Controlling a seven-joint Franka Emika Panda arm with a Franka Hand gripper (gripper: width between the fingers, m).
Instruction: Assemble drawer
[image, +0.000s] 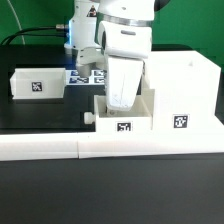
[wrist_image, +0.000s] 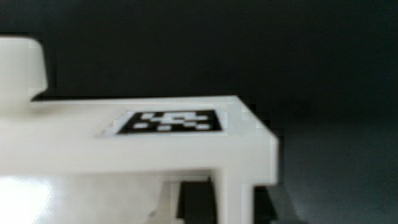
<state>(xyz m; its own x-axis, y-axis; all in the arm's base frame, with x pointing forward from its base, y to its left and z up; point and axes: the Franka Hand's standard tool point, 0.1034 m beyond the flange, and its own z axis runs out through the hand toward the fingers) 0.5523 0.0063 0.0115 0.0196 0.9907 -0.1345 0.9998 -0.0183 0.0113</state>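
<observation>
Near the table's front edge, by the exterior view, reaches the gripper down onto a small tray just beside the casing, probably squared on the front bar for sliding in; has the spare tray off toward the exterior view's left edge; by the wrist view, shows the tag and the tray's walls close up; cannot tell whether pinching or spread.
</observation>
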